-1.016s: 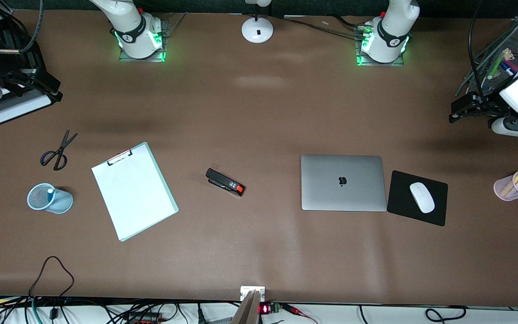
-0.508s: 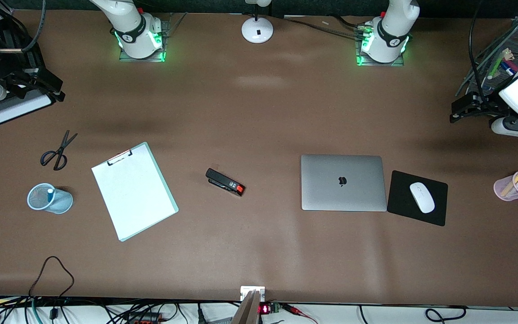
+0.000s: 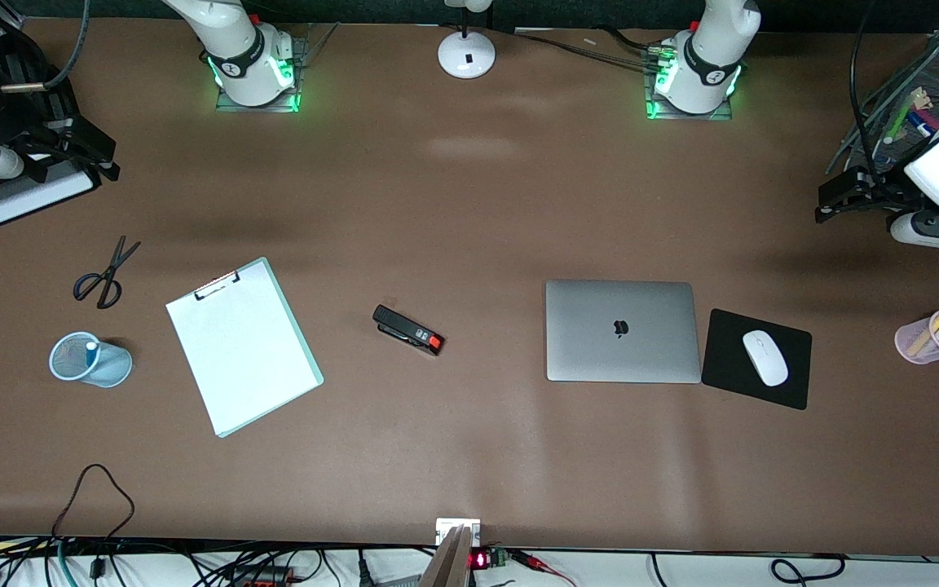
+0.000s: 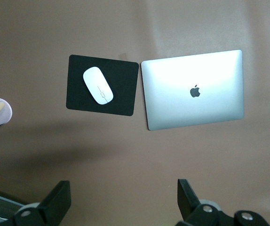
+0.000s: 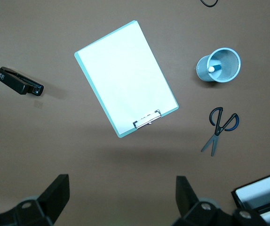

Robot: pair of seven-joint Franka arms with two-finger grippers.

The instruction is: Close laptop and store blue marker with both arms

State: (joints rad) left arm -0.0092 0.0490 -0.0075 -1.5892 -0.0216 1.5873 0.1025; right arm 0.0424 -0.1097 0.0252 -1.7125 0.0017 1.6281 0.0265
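Left gripper [image 4: 121, 197]: spread wide, empty, raised at the left arm's end of the bench [image 3: 469, 204].
Right gripper [image 5: 121, 197]: wide apart, empty, at the right arm's end; has crept slightly since the earlier frame.
Laptop [image 3: 622, 330]: lid shut, touching the mouse pad [image 3: 756, 359].
Blue marker [image 5: 211, 69]: whitish tip showing inside the blue mesh cup [image 3: 89, 359], clearest in the right wrist view.
Left wrist view: laptop [image 4: 193, 89] and mouse pad [image 4: 102, 85].

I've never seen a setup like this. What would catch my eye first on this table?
Probably the silver laptop, shut flat with its dark apple logo up, beside a white mouse on a black mouse pad. Toward the right arm's end lie a white clipboard and a blue mesh cup holding the blue marker. Both open grippers, left and right, hover at the table's ends.
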